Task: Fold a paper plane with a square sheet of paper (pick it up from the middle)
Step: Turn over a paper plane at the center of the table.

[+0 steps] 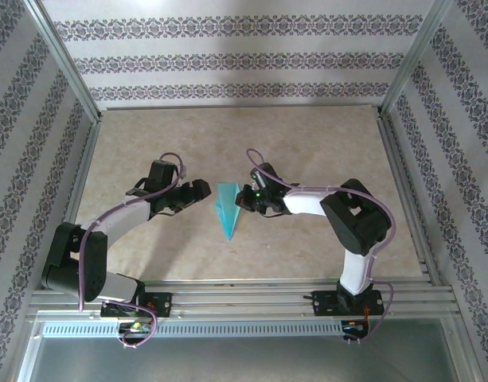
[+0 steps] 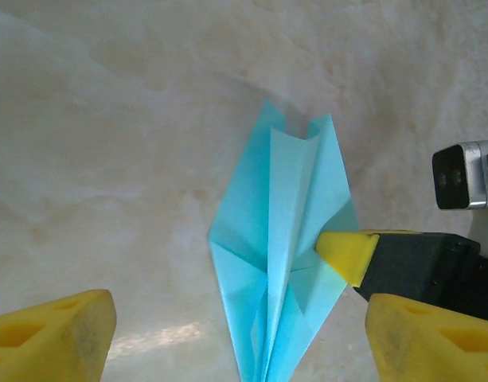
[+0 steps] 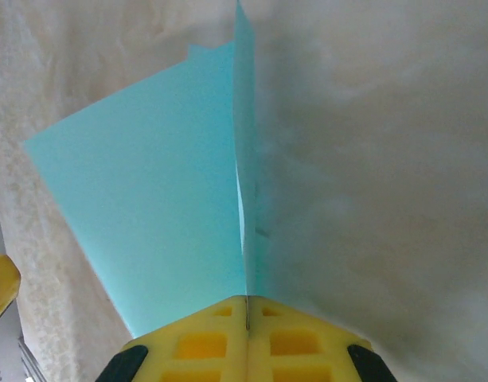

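Paper plane (image 1: pixel 228 208) sits at the centre of the table (image 1: pixel 323 151) between both grippers, long axis running far to near, pointed tip toward the arm bases. Right gripper (image 3: pixel 246 306) is clamped on the plane's right wing edge from the right. Left gripper (image 2: pixel 240 342) stands just left of it, fingers spread wide, holding nothing.

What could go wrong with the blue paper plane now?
1. The right gripper is shut on just a wing edge of the paper plane, so the plane might slip out or crumple.
2. The left gripper is open and close beside the plane. If it closes off the crease, it could squash a wing.
3. The folds look loose in the left wrist view and may spring open.
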